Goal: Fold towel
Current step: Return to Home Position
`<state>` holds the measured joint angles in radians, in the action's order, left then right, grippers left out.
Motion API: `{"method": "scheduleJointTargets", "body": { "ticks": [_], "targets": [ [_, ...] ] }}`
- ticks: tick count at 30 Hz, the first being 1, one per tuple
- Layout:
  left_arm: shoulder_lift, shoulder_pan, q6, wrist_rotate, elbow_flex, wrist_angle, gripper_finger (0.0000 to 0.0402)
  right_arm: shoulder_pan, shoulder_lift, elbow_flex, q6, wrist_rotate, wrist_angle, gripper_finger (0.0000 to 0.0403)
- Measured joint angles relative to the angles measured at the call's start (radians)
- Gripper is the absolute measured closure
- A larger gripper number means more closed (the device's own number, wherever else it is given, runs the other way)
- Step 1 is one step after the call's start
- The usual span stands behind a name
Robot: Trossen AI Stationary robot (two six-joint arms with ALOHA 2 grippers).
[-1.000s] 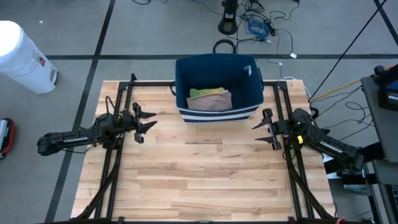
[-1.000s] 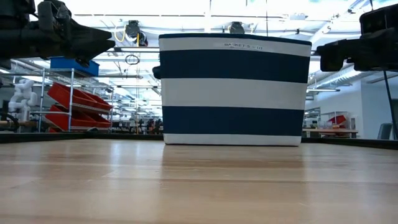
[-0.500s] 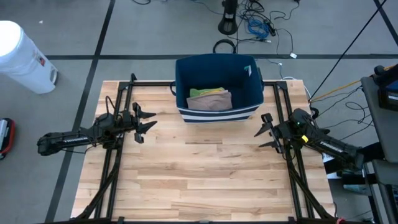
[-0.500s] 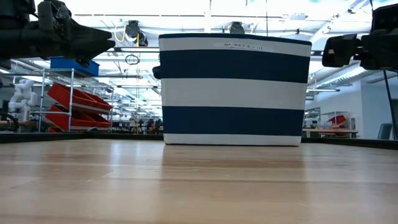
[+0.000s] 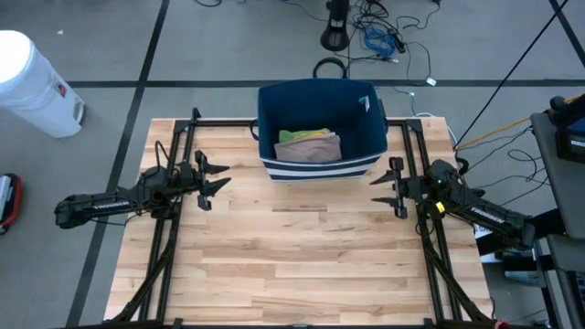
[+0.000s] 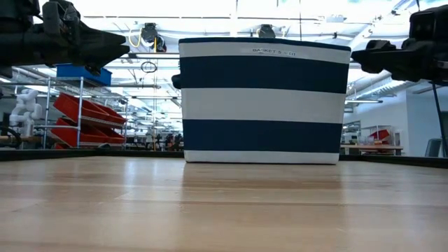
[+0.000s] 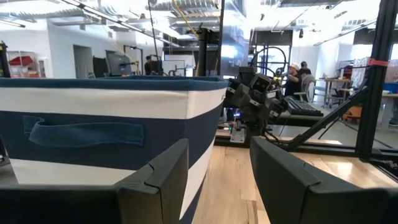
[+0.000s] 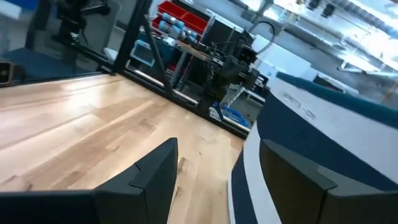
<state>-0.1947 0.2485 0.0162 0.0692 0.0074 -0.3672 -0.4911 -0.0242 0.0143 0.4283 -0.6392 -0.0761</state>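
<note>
A navy-and-white striped basket [image 5: 320,128] stands at the middle of the table's far edge. Inside it lie folded towels [image 5: 309,146], a beige one in front of and over green and yellow ones, resting on the basket's floor. My left gripper [image 5: 218,178] hovers open to the left of the basket, above the table, pointing toward the table's right. My right gripper [image 5: 384,187] hovers open to the right of the basket, pointing toward the table's left. In the low view both grippers [image 6: 105,45] [image 6: 367,56] hang high on either side of the basket [image 6: 262,101]. Nothing is between either pair of fingers.
Black frame rails [image 5: 164,228] [image 5: 434,256] run along the table's left and right sides. The bare wooden tabletop [image 5: 302,256] spreads in front of the basket. A white bin [image 5: 32,82] stands on the floor beyond the far left corner.
My right gripper has rolled about its own pointing line while staying in place beside the basket. My left gripper and the basket have kept still.
</note>
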Motion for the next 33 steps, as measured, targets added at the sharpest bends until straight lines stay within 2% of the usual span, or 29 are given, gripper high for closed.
{"method": "scheduleJointTargets", "body": {
  "ticks": [8, 12, 18, 33],
  "targets": [
    [0.0, 0.0, 0.0, 0.0, 0.0, 0.0, 0.0223, 0.002, -0.003, 0.0, 0.056, -0.098, 0.002, 0.019],
    [0.0, 0.0, 0.0, 0.0, 0.0, 0.0, 0.0223, 0.001, -0.003, 0.0, -0.055, -0.011, 0.0, 0.019],
    [0.0, 0.0, 0.0, 0.0, 0.0, 0.0, 0.0223, 0.002, -0.003, 0.0, -0.028, -0.016, 0.0, 0.019],
    [0.0, 0.0, 0.0, 0.0, 0.0, 0.0, 0.0223, 0.002, -0.003, 0.0, -0.279, 0.013, -0.001, 0.019]
  ]
}}
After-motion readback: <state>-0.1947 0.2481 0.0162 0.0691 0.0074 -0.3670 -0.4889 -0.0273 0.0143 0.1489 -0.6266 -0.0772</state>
